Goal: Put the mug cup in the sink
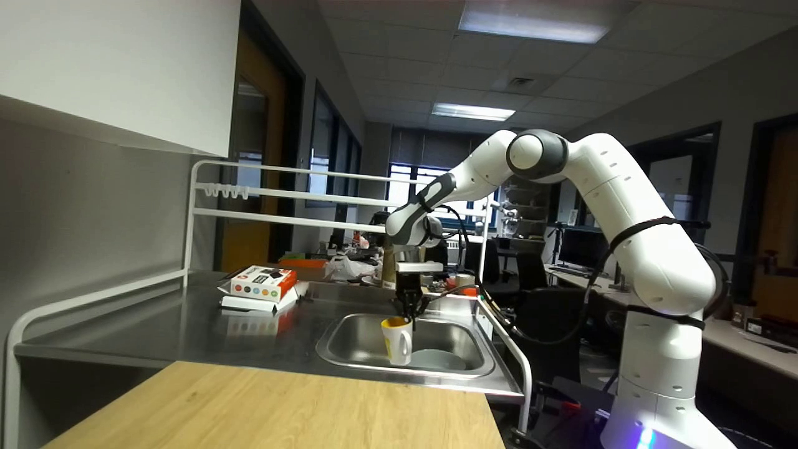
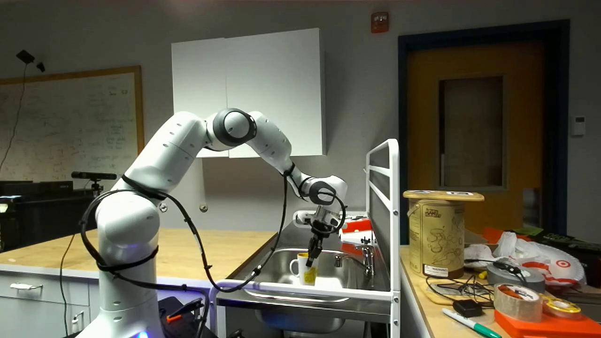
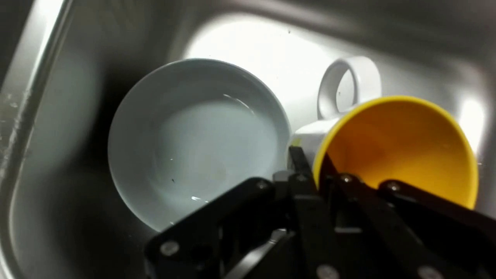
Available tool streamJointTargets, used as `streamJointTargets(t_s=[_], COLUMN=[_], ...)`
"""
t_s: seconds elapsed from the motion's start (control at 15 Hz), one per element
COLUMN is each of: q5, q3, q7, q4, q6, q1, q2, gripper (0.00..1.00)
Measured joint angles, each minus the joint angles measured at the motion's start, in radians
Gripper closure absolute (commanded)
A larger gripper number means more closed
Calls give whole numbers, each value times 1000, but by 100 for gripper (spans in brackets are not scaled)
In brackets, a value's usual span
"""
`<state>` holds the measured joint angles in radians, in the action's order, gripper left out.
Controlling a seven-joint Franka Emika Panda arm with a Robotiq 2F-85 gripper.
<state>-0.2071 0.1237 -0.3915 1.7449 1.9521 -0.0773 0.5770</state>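
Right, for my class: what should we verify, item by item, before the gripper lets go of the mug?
1. Gripper holding the yellow-lined mug by its rim: ok, jaws shut either side of the wall.
2. Mug within the sink: ok, the wrist view shows basin around it.
3. Mug's base on the sink floor: cannot tell, contact isn't visible.
4. Mug clear of the bowl: cannot tell, they overlap in the wrist view.
5. Gripper clear of the faucet: ok, a gap shows in an exterior view.
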Motion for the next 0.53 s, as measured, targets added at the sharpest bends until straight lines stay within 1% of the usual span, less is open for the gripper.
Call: streamJointTargets(t_s=[0.27, 0.53], q5=[12, 6], q3=[-5, -44], q7=[-7, 5], q4=[-22, -106], q6=[72, 132], q1=[34, 54], q2=[-1, 11], gripper=[95, 95])
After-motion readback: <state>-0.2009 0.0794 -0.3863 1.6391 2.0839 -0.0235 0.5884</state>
